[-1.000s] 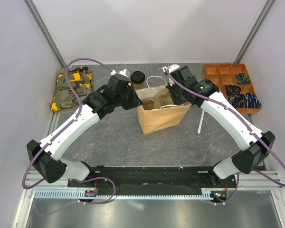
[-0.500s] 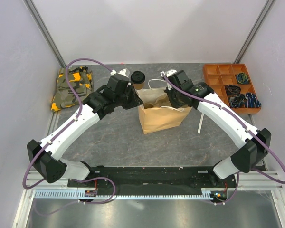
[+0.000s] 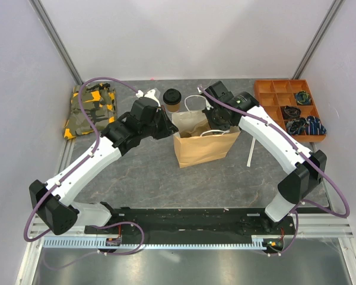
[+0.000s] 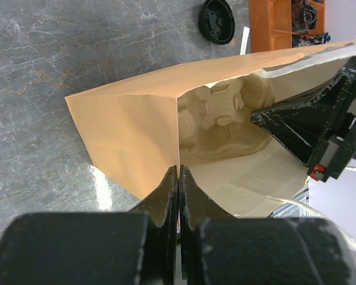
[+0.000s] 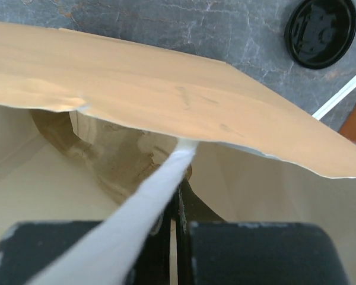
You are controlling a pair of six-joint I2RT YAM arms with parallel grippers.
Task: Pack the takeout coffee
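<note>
Clamped shut on the left edge of the brown paper bag (image 3: 202, 148) with the left pincer (image 4: 178, 173), right over the paper fold. Closed likewise on a pulp carrier inside the bag with the right pincer (image 5: 177, 199), just where a white handle (image 5: 157, 190) crosses in front. Spread wide at the mouth, centre of the top view, with the moulded-pulp carrier (image 4: 225, 113) still partway down.

Just beyond the bag's upper left corner, upright on the counter (image 3: 148, 172) and outside the bag: the takeout coffee (image 3: 172, 98), black lid on.

Open grey marbled counter below the bag, toward the arm bases. At upper right, an orange compartment tray (image 3: 273, 95); at upper left, a camouflage cloth (image 3: 92, 110); both well apart from the bag. Hemmed in by pale walls at left, back and right, close against tray and cloth.
</note>
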